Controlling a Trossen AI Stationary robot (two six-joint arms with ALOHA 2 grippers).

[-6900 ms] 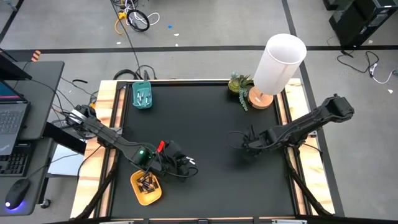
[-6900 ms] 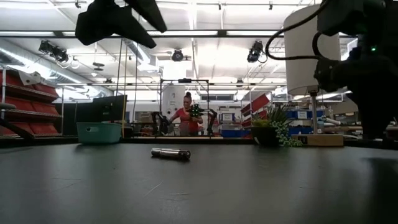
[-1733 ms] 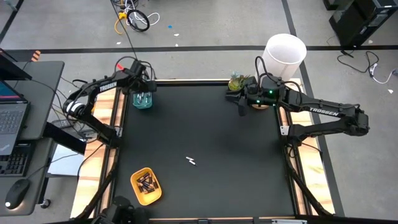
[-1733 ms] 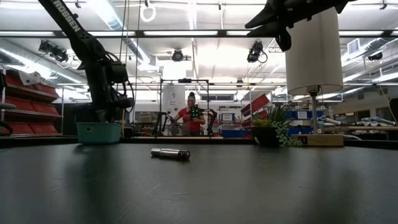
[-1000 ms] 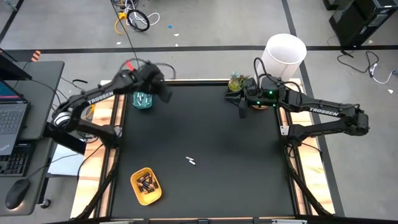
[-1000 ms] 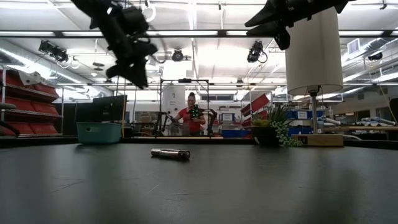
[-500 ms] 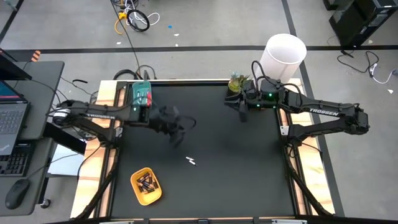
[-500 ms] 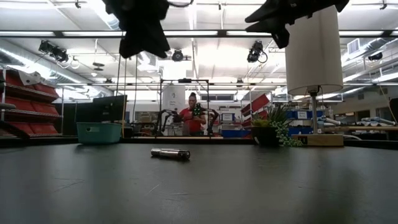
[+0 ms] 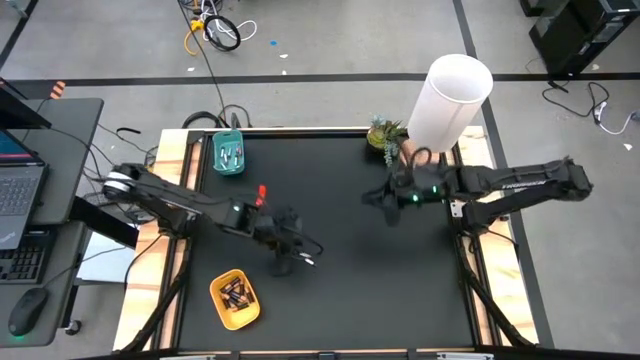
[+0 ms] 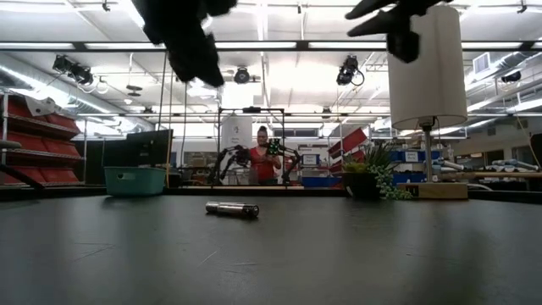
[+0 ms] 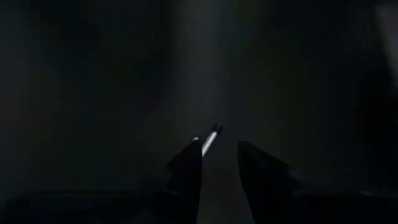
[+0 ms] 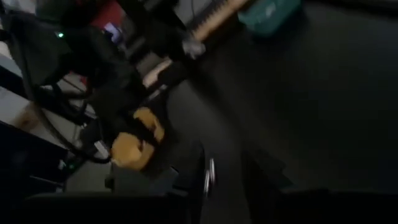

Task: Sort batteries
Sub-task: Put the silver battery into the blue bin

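Table: a black-topped table (image 9: 340,300) with pale wooden side rails carried everything.
Loose batteries: two slim pale silvery batteries (image 9: 308,260) lay on their sides on the bare black top, nearer the front edge than the back, apart from both trays, so they were probably the next pieces to sort.
Left gripper: the left gripper (image 9: 284,262) hung just beside those batteries, its dark fingers (image 11: 186,168) a narrow gap apart and holding nothing; in the left wrist view one battery (image 11: 211,138) lay just ahead of the gap, as if lined up for a pick.
Right gripper: the right gripper (image 9: 383,206) hovered over the right half of the table, away from the batteries, apparently waiting; its fingers stood narrowly apart and empty.
Yellow tray: a yellow oval tray (image 9: 222,307) near the front-left corner held dark batteries with red-orange ends (image 9: 237,294).
Teal tray: a teal rectangular tray (image 9: 228,168) at the back-left corner held pale batteries (image 9: 230,154), the likely home for the loose ones.
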